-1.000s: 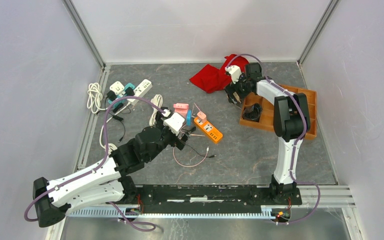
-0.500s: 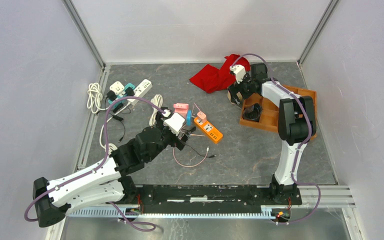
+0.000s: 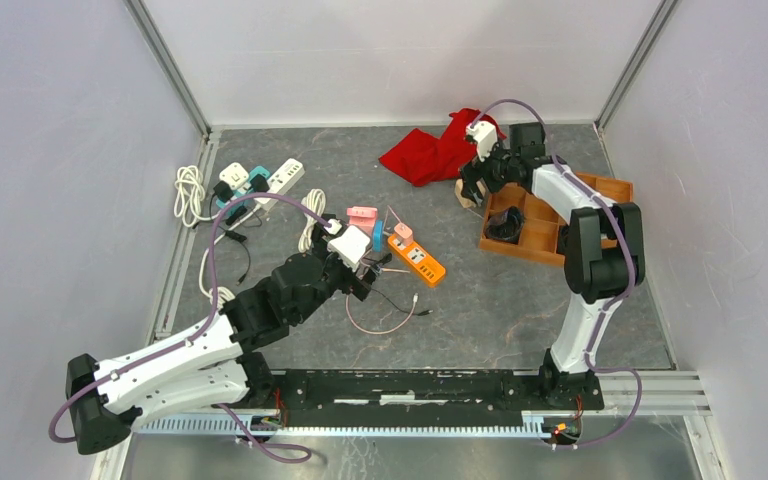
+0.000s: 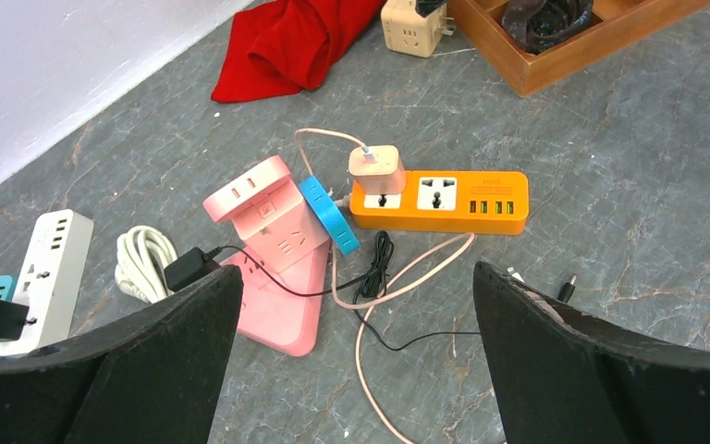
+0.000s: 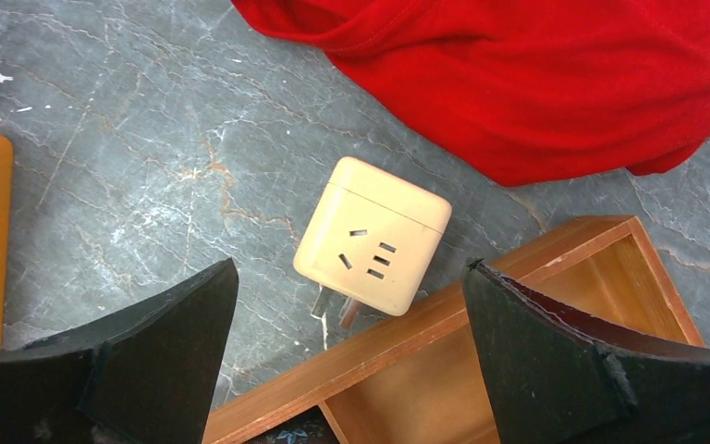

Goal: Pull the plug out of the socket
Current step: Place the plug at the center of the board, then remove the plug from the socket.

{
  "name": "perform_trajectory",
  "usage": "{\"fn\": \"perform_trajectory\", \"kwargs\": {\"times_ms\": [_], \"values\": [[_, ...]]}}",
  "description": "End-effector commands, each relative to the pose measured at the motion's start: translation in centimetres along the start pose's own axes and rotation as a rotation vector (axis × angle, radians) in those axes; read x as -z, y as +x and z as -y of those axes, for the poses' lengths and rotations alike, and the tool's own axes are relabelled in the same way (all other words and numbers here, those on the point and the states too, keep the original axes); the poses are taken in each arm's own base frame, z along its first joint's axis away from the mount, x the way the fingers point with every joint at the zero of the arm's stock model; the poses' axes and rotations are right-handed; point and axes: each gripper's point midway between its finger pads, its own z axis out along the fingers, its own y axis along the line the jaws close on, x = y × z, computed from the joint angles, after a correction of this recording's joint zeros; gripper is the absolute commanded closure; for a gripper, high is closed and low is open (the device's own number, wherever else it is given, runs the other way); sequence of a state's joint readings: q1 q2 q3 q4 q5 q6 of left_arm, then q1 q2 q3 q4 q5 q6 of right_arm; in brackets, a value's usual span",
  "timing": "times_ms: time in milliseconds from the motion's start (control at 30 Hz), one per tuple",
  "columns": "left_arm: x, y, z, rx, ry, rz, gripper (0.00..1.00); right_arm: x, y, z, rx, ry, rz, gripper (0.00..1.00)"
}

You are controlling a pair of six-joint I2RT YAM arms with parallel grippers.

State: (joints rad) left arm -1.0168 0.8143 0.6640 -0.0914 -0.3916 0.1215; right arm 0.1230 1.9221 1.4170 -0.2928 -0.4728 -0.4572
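Observation:
The plug [image 4: 376,169], a pale pink charger with a pink cable, sits in the left end of the orange socket strip [image 4: 462,202]; in the top view the plug [image 3: 403,232] and strip [image 3: 420,260] lie mid-table. My left gripper [image 4: 356,276] hovers open just short of them, over loose cables, and holds nothing; from above the left gripper [image 3: 367,264] is just left of the strip. At the back, my right gripper [image 5: 349,268] is open above a cream cube adapter [image 5: 374,236], with the right gripper [image 3: 472,186] next to the wooden tray [image 3: 608,190].
A red cloth [image 3: 428,155] lies behind the right gripper. Pink socket blocks [image 4: 273,217] and a blue strip [image 4: 328,215] crowd the orange strip's left end. A white strip [image 3: 282,177] and a coiled white cable [image 3: 190,190] are far left. The tray's rim [image 5: 444,319] runs under the right jaws.
The right arm's elbow has swung to the right and its wrist has shifted slightly right and back near the tray. The left arm has not moved.

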Motion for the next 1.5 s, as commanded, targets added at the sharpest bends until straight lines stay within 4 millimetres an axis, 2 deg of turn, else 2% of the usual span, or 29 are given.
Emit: {"fn": "perform_trajectory", "kwargs": {"times_ms": [0,400,600,700,833,1133,1200,1267,1467], "values": [[-0.3,-0.9,-0.4,-0.032,-0.017,0.041,0.0,1.7,-2.7,-0.3,0.028,-0.008,0.095,0.02],[-0.2,-0.9,-0.6,-0.038,-0.025,0.048,0.0,3.5,-5.0,-2.6,0.026,-0.091,0.198,0.02],[-0.3,-0.7,-0.7,-0.042,-0.029,0.047,0.0,5.8,-7.0,-4.1,0.047,-0.117,0.284,0.02],[-0.3,-0.6,-0.6,-0.043,-0.028,0.045,0.0,6.8,-7.3,-5.2,0.054,-0.136,0.311,0.02],[-0.4,-0.5,-0.6,-0.045,-0.028,0.043,0.0,8.0,-6.6,-7.3,0.068,-0.171,0.319,0.02],[-0.7,0.4,-0.3,-0.055,-0.02,0.023,0.0,9.8,-2.5,-12.6,0.137,-0.252,0.252,0.02],[-1.0,0.2,-0.2,-0.046,-0.024,0.041,0.0,10.3,-2.4,-12.9,0.188,-0.242,0.269,0.02],[-1.1,0.3,0.0,-0.045,-0.016,0.048,0.0,10.5,-2.1,-12.3,0.228,-0.199,0.262,0.02],[-1.5,1.0,0.3,-0.06,-0.009,0.033,0.01,10.1,-0.9,-12.8,0.244,-0.22,0.245,0.02]]}}
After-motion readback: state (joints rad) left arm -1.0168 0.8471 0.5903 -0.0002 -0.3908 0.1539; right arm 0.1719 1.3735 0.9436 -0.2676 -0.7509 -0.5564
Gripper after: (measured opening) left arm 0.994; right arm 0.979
